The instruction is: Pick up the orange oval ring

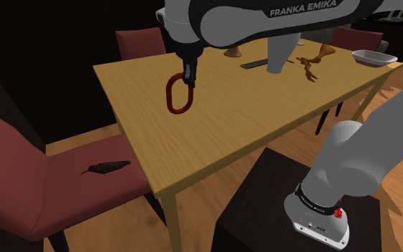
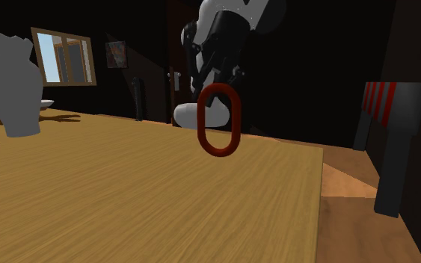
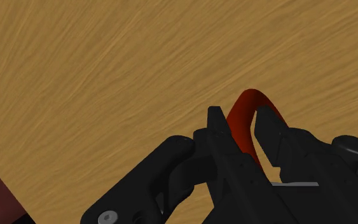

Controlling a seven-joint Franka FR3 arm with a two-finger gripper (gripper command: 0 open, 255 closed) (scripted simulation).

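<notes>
Over the near end of a wooden table (image 1: 221, 114), seen from the shoulder camera, the white arm's black gripper (image 1: 188, 79) points down and pinches the top of the dark orange-red oval ring (image 1: 179, 111). The ring hangs upright below the fingers. It appears to be off the tabletop, well apart from the pale vase (image 1: 278, 54) and the white tray (image 1: 373, 57) at the far end. A red chair (image 1: 21, 186) stands at this view's lower left with a small dark bird-like figure (image 1: 105, 167) on its seat.

From the second exterior camera, low across the table (image 2: 89, 202), the ring (image 2: 219, 152) dangles long side vertical. Its lower curve seems to be just above the wood, and the gripper (image 2: 216, 81) clasps its upper curve. The vase (image 2: 14, 86) stands far off at this view's left.

Along the hand, the wrist camera shows the two fingers (image 3: 214, 124) drawn close, with the ring's band (image 3: 247, 98) caught between them and wood grain beyond. The jaws are nearly closed on that thin band alone.

The pick looks all but made. With only one arc gripped, the ring could swing or twist, so the lift is best made straight up and slowly. The clamp should stay firm, and the wrist should stay level until the ring is clearly free of the table.
</notes>
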